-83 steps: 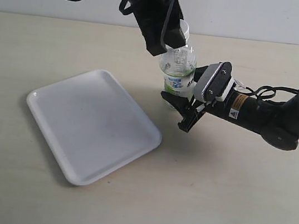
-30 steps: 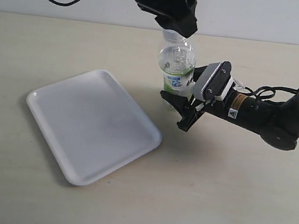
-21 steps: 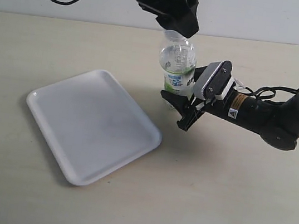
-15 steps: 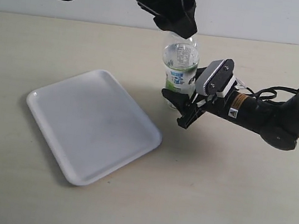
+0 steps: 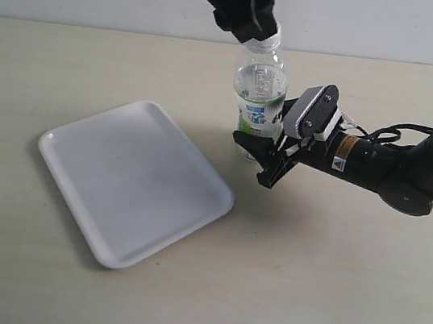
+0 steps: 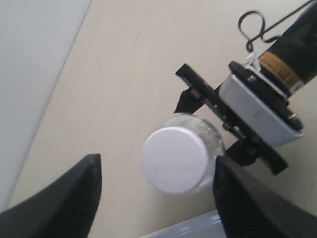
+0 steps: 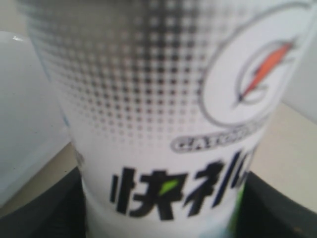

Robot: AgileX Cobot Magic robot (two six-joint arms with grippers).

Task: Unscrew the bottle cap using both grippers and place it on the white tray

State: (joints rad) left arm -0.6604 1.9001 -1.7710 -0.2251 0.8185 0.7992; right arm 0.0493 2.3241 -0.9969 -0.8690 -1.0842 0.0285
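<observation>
The left gripper (image 5: 254, 22) has opened over the small ribbed white plastic cap (image 6: 175, 159), still on the slim clear labelled bottle (image 5: 259, 95). The right gripper (image 5: 256, 160) clamps that now-upright bottle low; unscrewing seems unfinished.

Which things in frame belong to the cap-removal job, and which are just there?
Job: bottle cap, bottle, white tray, left end effector open around the cap, right end effector gripping the bottle low down.
Just there: table, back wall.
</observation>
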